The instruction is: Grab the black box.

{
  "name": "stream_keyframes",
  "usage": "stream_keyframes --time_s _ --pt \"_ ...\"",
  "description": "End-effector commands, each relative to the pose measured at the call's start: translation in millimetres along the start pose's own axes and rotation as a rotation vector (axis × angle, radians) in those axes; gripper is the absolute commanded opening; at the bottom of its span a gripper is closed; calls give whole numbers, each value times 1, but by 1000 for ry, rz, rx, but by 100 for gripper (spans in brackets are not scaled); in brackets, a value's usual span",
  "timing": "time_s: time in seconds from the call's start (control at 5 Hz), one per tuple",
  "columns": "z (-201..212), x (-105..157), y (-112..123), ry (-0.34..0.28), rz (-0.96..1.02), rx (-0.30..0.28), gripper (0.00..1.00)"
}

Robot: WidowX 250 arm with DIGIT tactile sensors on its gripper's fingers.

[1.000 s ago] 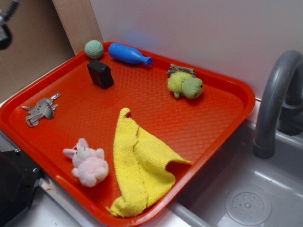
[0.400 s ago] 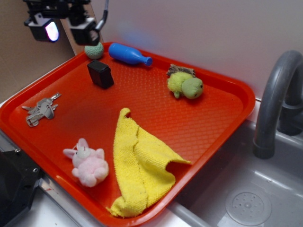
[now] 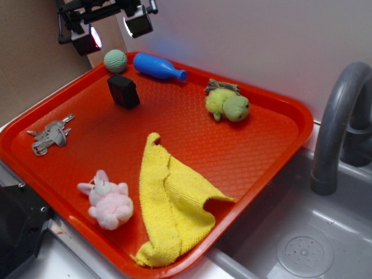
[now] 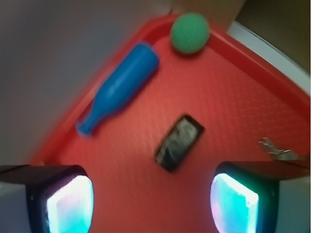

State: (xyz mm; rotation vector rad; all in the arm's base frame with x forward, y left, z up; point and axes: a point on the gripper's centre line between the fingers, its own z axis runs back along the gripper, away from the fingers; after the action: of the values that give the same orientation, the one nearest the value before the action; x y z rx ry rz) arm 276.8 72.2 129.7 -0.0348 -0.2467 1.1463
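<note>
Exterior view: a red plastic tray [image 3: 273, 136] with a textured floor is seen beside a grey sink basin [image 3: 302, 244] and a grey curved faucet [image 3: 337, 116]. The small matte black rectangular box [image 3: 123, 91] is stood upright in the far left part of the tray, apart from everything else. A green knitted ball [image 3: 115, 60] is placed just behind it at the tray's far corner, and a blue plastic bowling-pin-shaped bottle [image 3: 158, 67] is laid on its side next to the ball along the far rim. A green plush turtle [image 3: 227, 103] is seen toward the far right, a bunch of metal keys [image 3: 50, 134] at the left, a pink plush rabbit [image 3: 108, 200] at the near edge, and a crumpled yellow knitted cloth [image 3: 173, 203] near the front. The black pincer [image 3: 111, 29] is held in the air above the tray's far left corner, its two fingers spread wide and nothing gripped.

Wrist view: the picture is blurred. The black box [image 4: 179, 142] is seen from above on the tray floor [image 4: 243, 97], between and beyond the two pincer fingers [image 4: 59, 201], which are set well apart and untouched by it. The blue bottle [image 4: 119, 88] is laid to the box's upper left, and the green ball [image 4: 190, 33] is set at the tray corner. The keys [image 4: 279, 149] are partly visible at the right edge.
</note>
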Motion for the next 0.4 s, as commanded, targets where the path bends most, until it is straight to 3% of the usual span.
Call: stream_keyframes --time_s 0.0,0.2 --pt "-47 19 48 -7 418 -73 100" --pt "-73 15 45 10 442 -20 100"
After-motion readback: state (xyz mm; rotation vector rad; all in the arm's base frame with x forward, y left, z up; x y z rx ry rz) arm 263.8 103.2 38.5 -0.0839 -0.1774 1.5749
